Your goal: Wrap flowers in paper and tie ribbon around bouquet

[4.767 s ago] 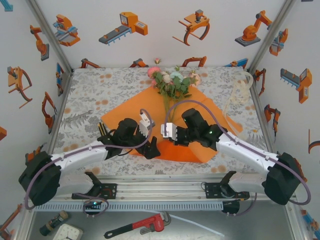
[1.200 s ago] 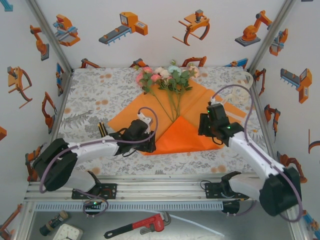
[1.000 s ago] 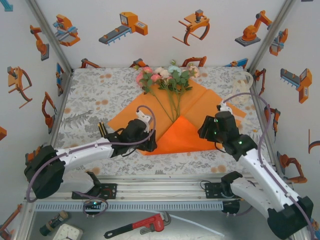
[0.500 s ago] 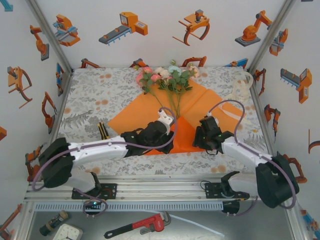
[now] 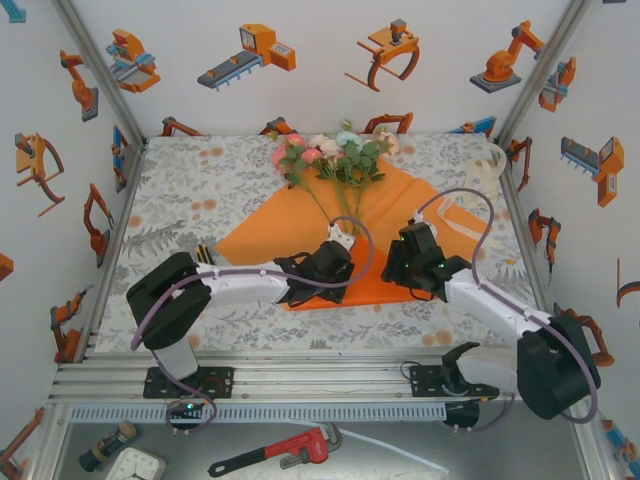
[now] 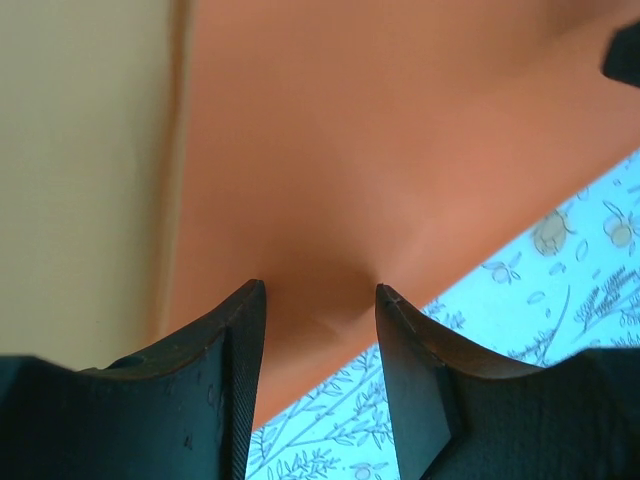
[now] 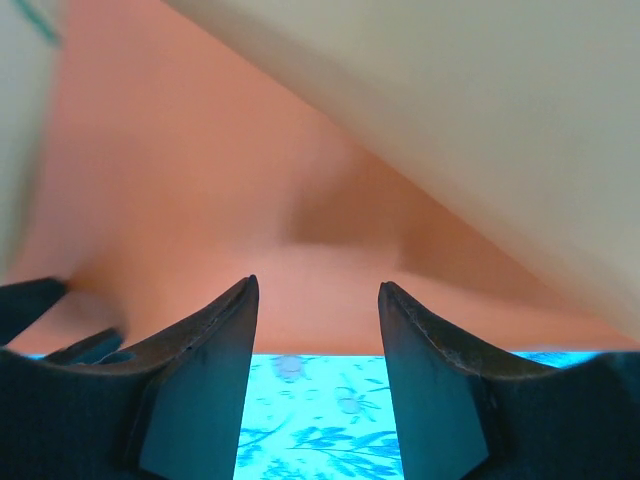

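Bouquet-in-progress: flowers lay at 12 o'clock on the desk, stems down the orange paper for wrapping. Left hand and right hand, fingers apart, flanked its folded 6 o'clock corner. Ribbon lay unused at 2 o'clock.

Top view. A counter cloth, pale grey with a grey-and-orange floral print, covers the enclosed work area. White walls carry orange robot-arm stickers from 9 through 12 to 3 o'clock. A small black-and-yellow object lies on the cloth at 9 o'clock. Beyond the aluminium rail at 6 o'clock lies a red pipe wrench. A white clock sits at 7 o'clock.
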You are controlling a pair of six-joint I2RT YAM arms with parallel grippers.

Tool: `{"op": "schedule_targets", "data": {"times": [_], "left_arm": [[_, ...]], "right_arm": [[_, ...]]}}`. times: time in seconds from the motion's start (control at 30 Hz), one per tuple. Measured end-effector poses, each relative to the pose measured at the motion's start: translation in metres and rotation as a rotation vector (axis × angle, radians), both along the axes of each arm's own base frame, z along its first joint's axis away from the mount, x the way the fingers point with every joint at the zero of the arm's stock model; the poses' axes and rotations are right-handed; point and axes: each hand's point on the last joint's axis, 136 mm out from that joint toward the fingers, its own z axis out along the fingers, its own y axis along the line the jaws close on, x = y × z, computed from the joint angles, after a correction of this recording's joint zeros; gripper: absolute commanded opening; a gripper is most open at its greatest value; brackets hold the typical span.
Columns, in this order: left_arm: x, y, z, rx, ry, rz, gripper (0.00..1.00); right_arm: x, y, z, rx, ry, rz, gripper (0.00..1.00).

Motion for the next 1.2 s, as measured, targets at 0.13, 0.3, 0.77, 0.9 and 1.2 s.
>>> {"op": "schedule_targets", "data": {"times": [0.13,0.3,0.77,0.9,1.2], "left_arm": [[0.005,0.011,-0.011,-0.01,0.006,0.034,0.47],[0.009,0.008,-0.01,-0.057,0.0,0.044,0.47],[0.012,0.026,0.0,-0.125,0.0,0.106,0.53],[0.011,0.025,0.037,-0.199,-0.03,0.095,0.55],[-0.03,0.021,0.097,-0.289,-0.061,-0.024,0.52]], "right_arm": [[-0.004,0.023,0.017,0.124,-0.062,0.017,0.49],[-0.009,0.0,-0.021,0.067,0.032,-0.088,0.48],[-0.029,-0.096,-0.029,-0.1,0.06,-0.38,0.48],[-0.033,-0.095,-0.016,-0.098,0.047,-0.35,0.49],[-0.032,-0.03,0.052,-0.069,-0.132,-0.128,0.49]]}}
